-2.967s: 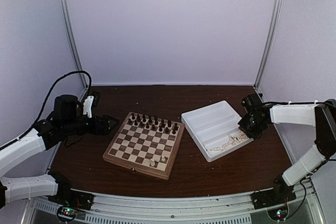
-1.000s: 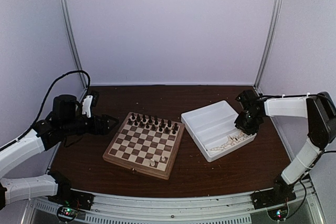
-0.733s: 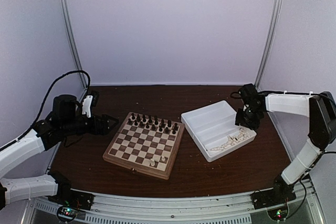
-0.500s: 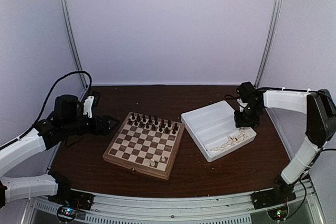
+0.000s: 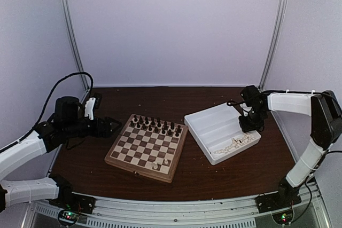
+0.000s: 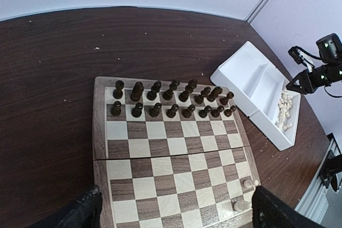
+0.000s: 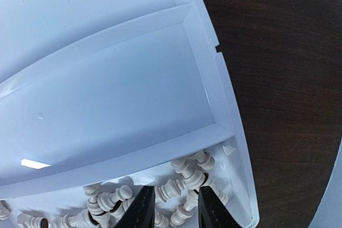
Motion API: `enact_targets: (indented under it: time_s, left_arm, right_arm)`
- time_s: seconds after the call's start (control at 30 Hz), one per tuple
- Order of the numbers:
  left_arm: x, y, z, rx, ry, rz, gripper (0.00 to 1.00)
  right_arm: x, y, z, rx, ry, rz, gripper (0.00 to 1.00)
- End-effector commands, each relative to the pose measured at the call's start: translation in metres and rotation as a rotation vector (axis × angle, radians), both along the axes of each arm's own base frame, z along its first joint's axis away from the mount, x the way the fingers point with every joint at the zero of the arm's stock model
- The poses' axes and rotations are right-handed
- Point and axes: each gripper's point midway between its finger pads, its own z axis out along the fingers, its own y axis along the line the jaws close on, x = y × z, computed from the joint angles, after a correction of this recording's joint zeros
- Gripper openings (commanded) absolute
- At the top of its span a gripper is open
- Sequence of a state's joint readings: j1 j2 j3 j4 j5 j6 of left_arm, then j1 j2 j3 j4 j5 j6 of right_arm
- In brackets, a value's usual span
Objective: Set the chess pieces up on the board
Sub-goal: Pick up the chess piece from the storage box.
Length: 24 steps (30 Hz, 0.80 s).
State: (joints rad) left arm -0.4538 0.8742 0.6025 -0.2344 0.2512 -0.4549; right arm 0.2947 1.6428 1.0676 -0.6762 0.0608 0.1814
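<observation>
The board lies at centre, with dark figures filling its two far rows. Two cream chess pieces stand at its near right corner, seen in the left wrist view as chess pieces. More cream chess pieces lie heaped in the tray's end compartment. My right gripper hangs just above that heap, jaws narrowly open, nothing gripped. In the top view the right gripper is over the tray's right end. My left gripper hovers wide open left of the board, with nothing between its fingers.
The white plastic tray sits right of the board, angled, with its larger compartments bare. Dark brown tabletop surrounds both. White walls and metal posts close in the back and sides.
My right gripper has swung from the tray's outer right edge back over its end compartment, and its jaws have narrowed a little. The left arm has not moved.
</observation>
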Motion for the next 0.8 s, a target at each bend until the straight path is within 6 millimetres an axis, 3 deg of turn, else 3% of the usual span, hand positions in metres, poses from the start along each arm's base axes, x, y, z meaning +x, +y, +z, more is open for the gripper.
enact_targets:
  time_s: [0.0,0.4,0.77]
  left_arm:
    - [0.004,-0.005,0.020,-0.034,-0.051,-0.011,0.98]
    - [0.005,-0.007,0.021,-0.036,-0.052,-0.016,0.98]
    - [0.004,-0.005,0.021,-0.032,-0.055,-0.012,0.98]
  right_arm:
    - [-0.001,-0.007,-0.009,-0.030,0.001,-0.006,0.31]
    - [0.008,-0.008,-0.026,-0.060,0.023,-0.018,0.22]
    - [0.008,-0.016,-0.044,-0.135,0.078,-0.032,0.19]
